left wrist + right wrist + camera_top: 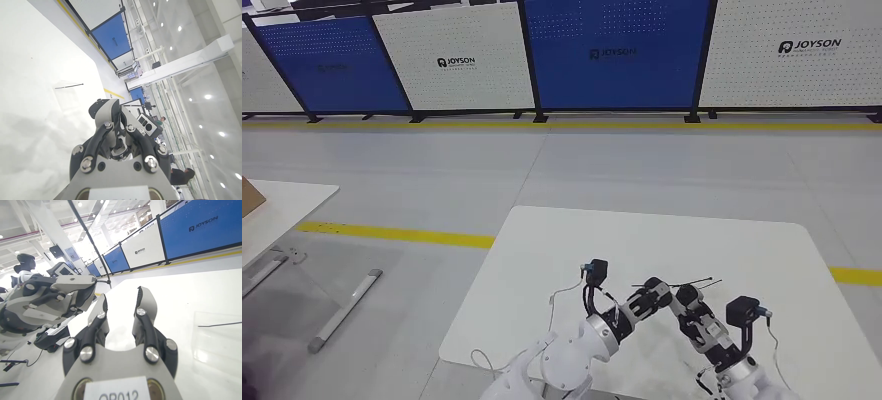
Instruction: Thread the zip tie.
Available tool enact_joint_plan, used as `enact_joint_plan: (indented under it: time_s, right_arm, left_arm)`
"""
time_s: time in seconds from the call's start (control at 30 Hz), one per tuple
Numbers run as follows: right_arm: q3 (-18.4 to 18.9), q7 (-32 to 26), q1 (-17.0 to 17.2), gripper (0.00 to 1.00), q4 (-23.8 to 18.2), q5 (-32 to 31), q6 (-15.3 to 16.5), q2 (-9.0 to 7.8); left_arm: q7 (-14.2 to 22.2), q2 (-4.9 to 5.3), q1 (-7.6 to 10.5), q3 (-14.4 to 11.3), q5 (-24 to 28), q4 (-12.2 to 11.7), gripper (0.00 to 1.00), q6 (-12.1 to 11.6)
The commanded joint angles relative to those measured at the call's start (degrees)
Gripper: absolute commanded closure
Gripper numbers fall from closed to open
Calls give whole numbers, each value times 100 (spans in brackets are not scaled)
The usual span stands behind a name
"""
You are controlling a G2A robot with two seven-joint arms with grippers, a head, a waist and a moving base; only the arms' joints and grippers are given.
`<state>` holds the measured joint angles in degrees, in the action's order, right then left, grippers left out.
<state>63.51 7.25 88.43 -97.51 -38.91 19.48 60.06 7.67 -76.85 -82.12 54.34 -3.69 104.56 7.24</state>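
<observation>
The right gripper (122, 292) sits well above the white table (179, 291), its two fingers spread wide apart with nothing between them.

Just beyond its fingertips and off to one side is the left gripper (94, 281), fingers pressed together on a black zip tie (91, 240). It pinches the tie close behind the small square head, which pokes out just past the fingertips. From the head the thin strap rises away above both grippers, and its tip cannot be made out. Whether the strap has already passed through the head cannot be told.

On the other side of the right gripper, farther out on the table, a second tie (219, 325) lies flat on a clear sheet (217, 344), apart from both grippers.

The zip tie looks very light, narrow and springy: it should bend easily but spring back, and smooth nylon is likely to slip in a loose pinch. A long free strap will probably wobble, so the empty right gripper would do best to take it close to the pointed tip, across the flat faces, leaving a short stub to aim at the head's slot. The grip near the head looks well placed to steady that slot.
</observation>
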Motion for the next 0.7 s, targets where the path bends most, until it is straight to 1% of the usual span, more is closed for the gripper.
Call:
enact_joint_plan:
  time_s: [0.0, 0.13, 0.17, 0.27, 0.5, 0.67]
  right_arm:
    - [-3, 17, 1, 67, -5, 8, 0, -8]
    - [-4, 88, 5, 70, -13, 44, 0, -25]
    - [-8, 99, 4, 75, -13, 51, 0, -30]
    - [-19, 119, 5, 77, -24, 49, 0, -45]
    - [-55, 144, -5, 74, -33, 76, 0, -82]
    - [-81, 175, -15, 76, -39, 106, 0, -108]
  left_arm:
    - [-17, 0, 2, -10, -4, 1, 100, 9]
    - [-28, 0, 10, -56, -36, -10, 100, 21]
    - [-36, -1, 13, -67, -39, -18, 100, 23]
    - [-99, -3, 14, -108, -104, -37, 100, 31]
    - [-173, -10, 31, -181, -162, -69, 100, 61]
    - [-200, -13, 47, -209, -174, -90, 100, 72]
